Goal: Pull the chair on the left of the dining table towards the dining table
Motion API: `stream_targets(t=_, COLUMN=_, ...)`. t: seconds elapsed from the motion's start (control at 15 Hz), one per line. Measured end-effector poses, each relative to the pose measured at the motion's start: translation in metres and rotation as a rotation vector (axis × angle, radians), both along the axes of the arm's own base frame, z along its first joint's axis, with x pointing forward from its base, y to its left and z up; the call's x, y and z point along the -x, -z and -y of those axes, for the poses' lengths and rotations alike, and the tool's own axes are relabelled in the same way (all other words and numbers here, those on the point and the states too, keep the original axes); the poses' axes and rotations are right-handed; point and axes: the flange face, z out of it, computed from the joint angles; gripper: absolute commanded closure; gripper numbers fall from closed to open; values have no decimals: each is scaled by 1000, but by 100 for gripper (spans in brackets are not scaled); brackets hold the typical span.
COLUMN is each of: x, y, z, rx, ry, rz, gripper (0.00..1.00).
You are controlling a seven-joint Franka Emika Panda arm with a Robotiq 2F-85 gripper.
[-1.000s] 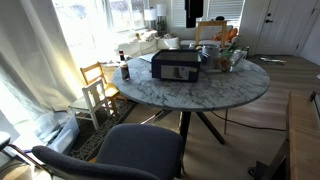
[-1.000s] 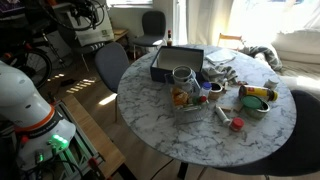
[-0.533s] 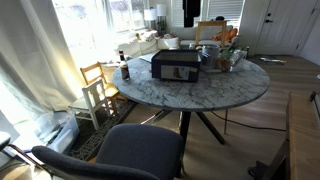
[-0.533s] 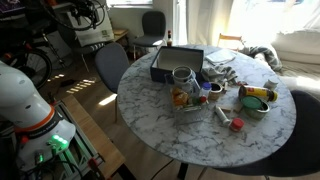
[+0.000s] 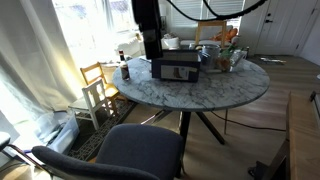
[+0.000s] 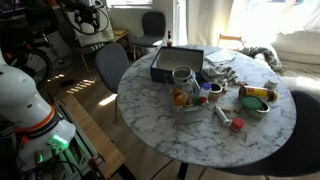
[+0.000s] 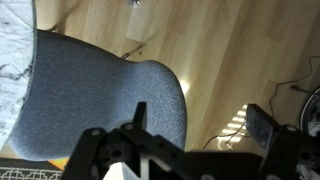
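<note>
The dark blue-grey upholstered chair stands in the foreground, close up against the round marble-look dining table. In an exterior view the chair sits at the left edge of the table. My gripper hangs from the top of the frame, high above the chair. In the wrist view the gripper is open and empty, looking down on the chair's padded fabric. The table's edge shows at the left. The gripper does not touch the chair.
A black box, jars and a bowl crowd the table top. A small wooden slatted chair stands by the curtained window. A wooden board lies at the right. Cables lie on the wood floor.
My arm and gripper have come further into the exterior view from the top; earlier only a small part of them showed. The chair and table have not moved.
</note>
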Motion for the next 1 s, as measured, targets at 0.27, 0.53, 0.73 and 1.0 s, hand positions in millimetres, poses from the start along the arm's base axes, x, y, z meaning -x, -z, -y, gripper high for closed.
stream_targets(t=0.27, x=-9, y=35, z=-54, rx=103, ry=37, rz=-21, gripper=0)
stream_targets(t=0.53, x=-6, y=60, z=-95, rx=218, ry=75, rz=-29, gripper=0)
stream_targets(t=0.73, x=-7, y=58, z=-94, rx=216, ry=78, rz=-25, gripper=0)
stream_targets(t=1.0, x=-11, y=55, z=-92, rx=212, ry=84, rz=-20, gripper=0)
